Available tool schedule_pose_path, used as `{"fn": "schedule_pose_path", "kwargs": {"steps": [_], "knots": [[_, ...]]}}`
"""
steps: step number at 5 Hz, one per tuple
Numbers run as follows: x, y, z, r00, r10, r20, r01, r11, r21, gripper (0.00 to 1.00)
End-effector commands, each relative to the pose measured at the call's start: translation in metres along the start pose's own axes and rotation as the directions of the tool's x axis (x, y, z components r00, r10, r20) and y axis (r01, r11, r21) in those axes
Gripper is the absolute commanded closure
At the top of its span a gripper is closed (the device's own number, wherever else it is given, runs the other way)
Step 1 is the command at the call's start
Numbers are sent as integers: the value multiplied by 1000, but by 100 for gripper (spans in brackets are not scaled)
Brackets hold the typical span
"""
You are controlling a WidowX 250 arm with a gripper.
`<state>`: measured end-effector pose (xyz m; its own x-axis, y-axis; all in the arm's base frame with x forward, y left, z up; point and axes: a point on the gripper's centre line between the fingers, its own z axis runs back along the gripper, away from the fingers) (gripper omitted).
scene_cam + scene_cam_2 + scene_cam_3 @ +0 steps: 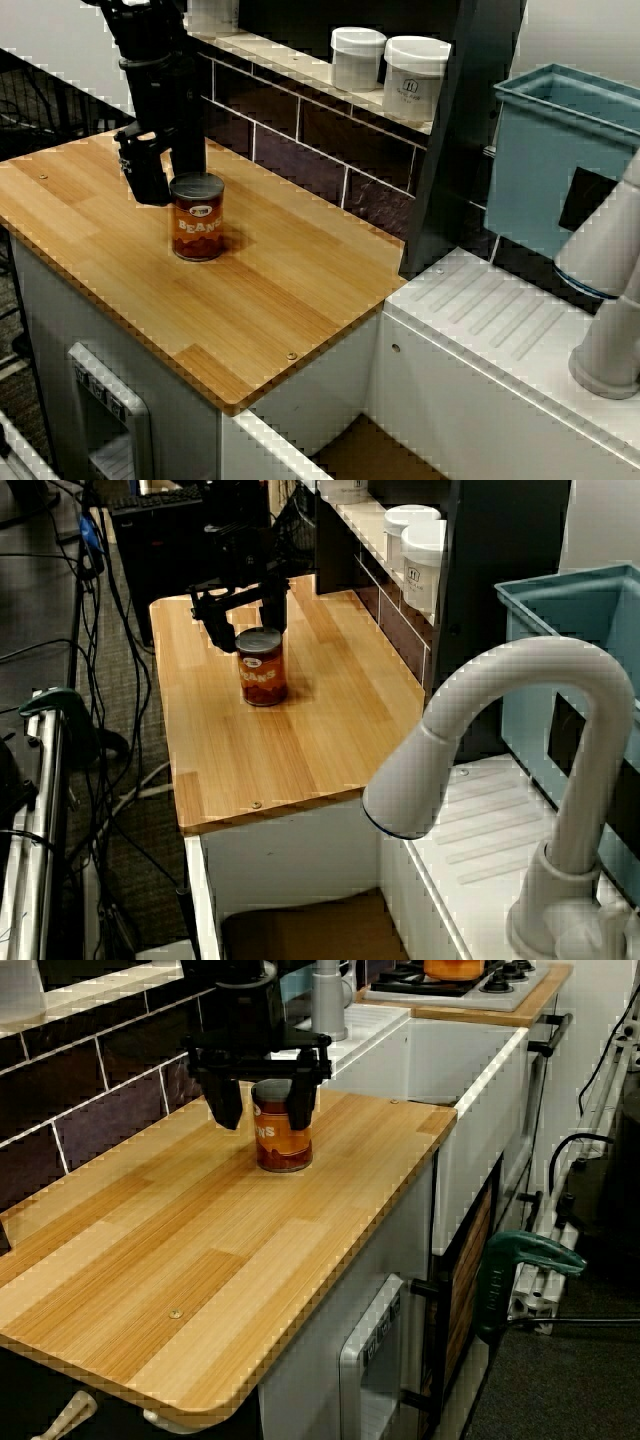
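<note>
Wooden surface [280, 290], pale plank pattern, carries a single bean tin [198, 216] with an orange-brown label, upright, near the middle of the surface's width. The black arm [160, 70] comes down from above and its jaws are spread wide, level with the tin's upper part.

In the view along the surface the two fingers [225, 1110] point straight down: one hangs clear of the tin [282, 1128] on the wall side, with bare wood showing between them, and the other overlaps the tin's rim on the sink side. The view from above puts that second finger just left of the tin's lid. Whether it touches the metal I cannot tell. The tin [262, 667] does not sit centred in the gap; it is offset towards one finger, and the tips stop well short of the wood.

Two white lidded jars [358, 58] stand on the ledge above the tiles. A blue bin [560, 150] sits beyond the draining board, and a white tap [500, 740] curves across the view over the sink.
</note>
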<state>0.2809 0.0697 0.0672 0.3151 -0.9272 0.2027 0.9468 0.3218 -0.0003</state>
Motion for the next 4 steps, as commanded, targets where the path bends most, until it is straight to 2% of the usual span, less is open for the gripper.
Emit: {"fn": "schedule_pose_path", "kwargs": {"steps": [1,2,3,4], "knots": [[23,-14,11,1000,17,-13,-16,997,78,0],[31,-15,10,997,75,32,-78,993,87,0],[43,-16,6,991,119,59,-124,988,89,0],[53,-16,-1,987,146,63,-152,984,98,0]]}}
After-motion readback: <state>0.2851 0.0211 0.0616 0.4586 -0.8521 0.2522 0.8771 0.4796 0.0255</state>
